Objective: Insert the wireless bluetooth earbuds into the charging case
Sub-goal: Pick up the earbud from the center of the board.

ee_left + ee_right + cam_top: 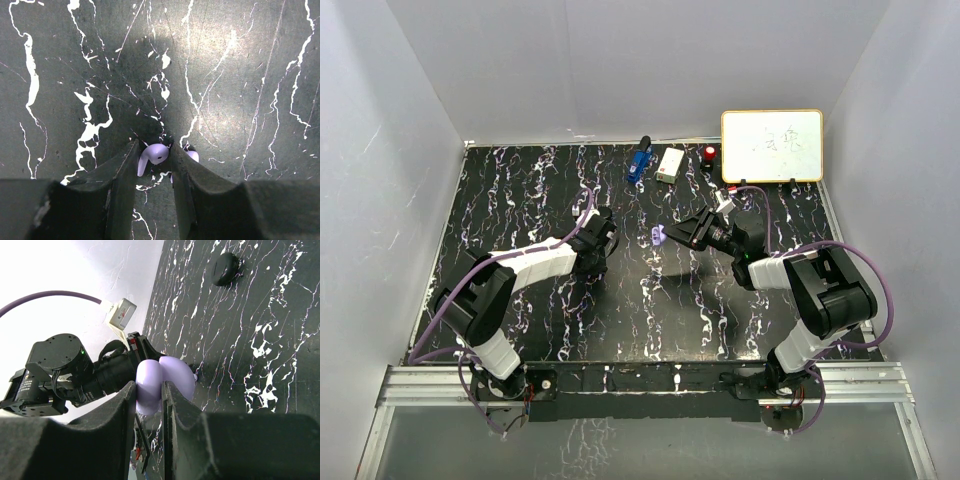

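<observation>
My left gripper is down at the black marbled table, and its fingers are open around a pale lilac earbud with its stem pointing down-left. A second lilac earbud lies on the table just outside the right finger, partly hidden. My right gripper is shut on the open lilac charging case and holds it above the table near the middle. A round black case lies closed on the table farther off. No black earbuds are in view.
A blue tool, a small white box, a red-topped item and a whiteboard stand along the back edge. White walls enclose the table on three sides. The left arm is close beside the held case.
</observation>
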Robot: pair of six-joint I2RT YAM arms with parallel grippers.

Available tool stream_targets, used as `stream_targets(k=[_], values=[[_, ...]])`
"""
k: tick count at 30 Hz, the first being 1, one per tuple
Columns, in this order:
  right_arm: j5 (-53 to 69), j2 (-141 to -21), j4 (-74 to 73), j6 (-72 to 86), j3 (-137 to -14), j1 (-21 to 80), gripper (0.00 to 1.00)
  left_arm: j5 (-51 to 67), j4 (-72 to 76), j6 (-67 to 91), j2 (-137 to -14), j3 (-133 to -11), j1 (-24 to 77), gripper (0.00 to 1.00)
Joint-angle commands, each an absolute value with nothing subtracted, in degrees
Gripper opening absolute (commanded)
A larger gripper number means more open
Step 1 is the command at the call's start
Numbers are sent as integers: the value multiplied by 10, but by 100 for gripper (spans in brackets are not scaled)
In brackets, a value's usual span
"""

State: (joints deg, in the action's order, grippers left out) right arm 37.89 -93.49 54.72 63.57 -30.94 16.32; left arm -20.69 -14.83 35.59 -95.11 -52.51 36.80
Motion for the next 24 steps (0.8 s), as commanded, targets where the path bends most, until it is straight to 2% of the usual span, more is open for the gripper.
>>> stream_targets(k=[1, 8, 24], values=[[384, -936, 594, 639, -307, 160, 0, -203, -178, 352, -950, -516, 372, 32], [384, -936, 594, 639, -306, 159, 0, -202, -180, 349, -951, -510, 375, 31], [384, -936, 595, 641, -306, 159, 0, -206, -185, 350, -943, -512, 379, 15]])
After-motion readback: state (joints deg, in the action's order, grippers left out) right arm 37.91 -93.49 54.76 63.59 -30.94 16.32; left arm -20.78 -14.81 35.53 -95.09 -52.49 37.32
